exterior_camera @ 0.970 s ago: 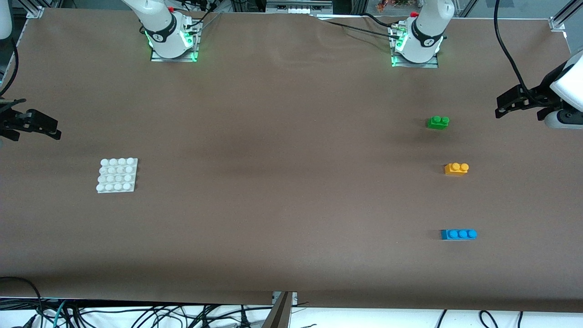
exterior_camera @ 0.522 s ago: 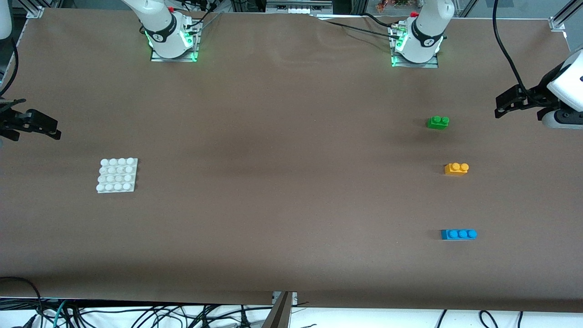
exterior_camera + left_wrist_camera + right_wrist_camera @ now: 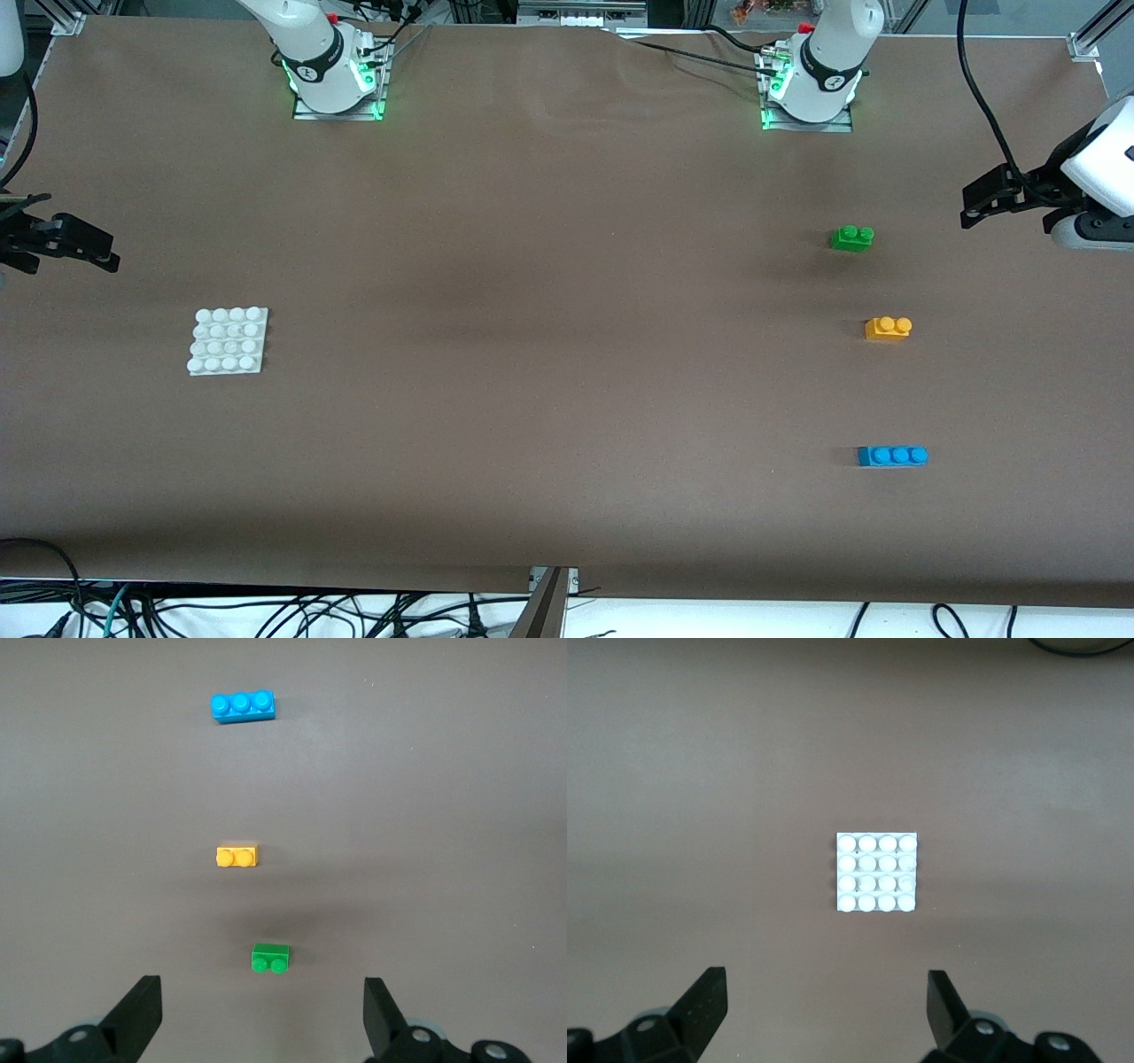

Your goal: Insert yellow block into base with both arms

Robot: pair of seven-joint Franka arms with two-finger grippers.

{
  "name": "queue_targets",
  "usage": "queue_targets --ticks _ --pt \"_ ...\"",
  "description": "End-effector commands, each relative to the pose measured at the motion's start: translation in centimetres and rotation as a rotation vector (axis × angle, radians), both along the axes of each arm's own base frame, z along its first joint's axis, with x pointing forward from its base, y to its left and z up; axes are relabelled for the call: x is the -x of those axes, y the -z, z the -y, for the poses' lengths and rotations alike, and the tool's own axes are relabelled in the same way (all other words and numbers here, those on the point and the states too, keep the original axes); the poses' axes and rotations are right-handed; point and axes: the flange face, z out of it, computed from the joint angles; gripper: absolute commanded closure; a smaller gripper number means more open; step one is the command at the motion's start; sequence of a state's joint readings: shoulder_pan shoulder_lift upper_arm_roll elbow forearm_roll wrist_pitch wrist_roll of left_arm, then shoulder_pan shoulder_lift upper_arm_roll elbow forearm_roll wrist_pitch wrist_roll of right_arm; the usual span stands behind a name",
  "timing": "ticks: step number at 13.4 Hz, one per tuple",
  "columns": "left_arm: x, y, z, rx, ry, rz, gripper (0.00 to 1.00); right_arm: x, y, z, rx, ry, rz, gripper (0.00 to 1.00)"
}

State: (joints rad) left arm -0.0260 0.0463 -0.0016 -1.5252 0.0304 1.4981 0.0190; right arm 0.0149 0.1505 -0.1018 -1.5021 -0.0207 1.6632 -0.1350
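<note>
While the yellow block (image 3: pixel 888 328) sat near the left arm's table edge and the base (image 3: pixel 228 341) near the other, the left gripper (image 3: pixel 974 211) and right gripper (image 3: pixel 97 252) hung wide open.

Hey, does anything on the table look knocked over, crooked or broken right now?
Nothing stands out. The green brick, yellow block and blue brick all sit studs-up, apart from one another. The base lies flat, intact, toward the right arm's end.
</note>
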Motion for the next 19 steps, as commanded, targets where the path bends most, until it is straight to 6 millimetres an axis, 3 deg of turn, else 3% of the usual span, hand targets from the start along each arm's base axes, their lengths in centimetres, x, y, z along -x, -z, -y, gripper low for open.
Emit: queue_targets --ticks 1,5,7,14,19 --pt "0.2 -0.3 -0.1 -0.033 0.02 -0.011 0.0 -0.2 0.3 -0.1 -0.014 0.007 -0.009 0.0" --pt "0.2 -0.4 -0.1 -0.033 0.02 -0.009 0.0 -0.7 1.9 0.2 -0.002 0.009 -0.039 0.0" --pt "0.2 -0.4 -0.1 -0.033 0.02 -0.009 0.0 -1.5 4.7 1.7 -0.003 0.029 -0.085 0.0" --pt "0.2 -0.4 -0.1 -0.034 0.02 -0.008 0.0 -2.7 10.6 3.6 -0.005 0.064 -0.179 0.0" --pt "0.3 -0.4 -0.3 -0.035 0.016 -0.017 0.0 -4.3 18.4 5.0 -0.002 0.075 -0.239 0.0"
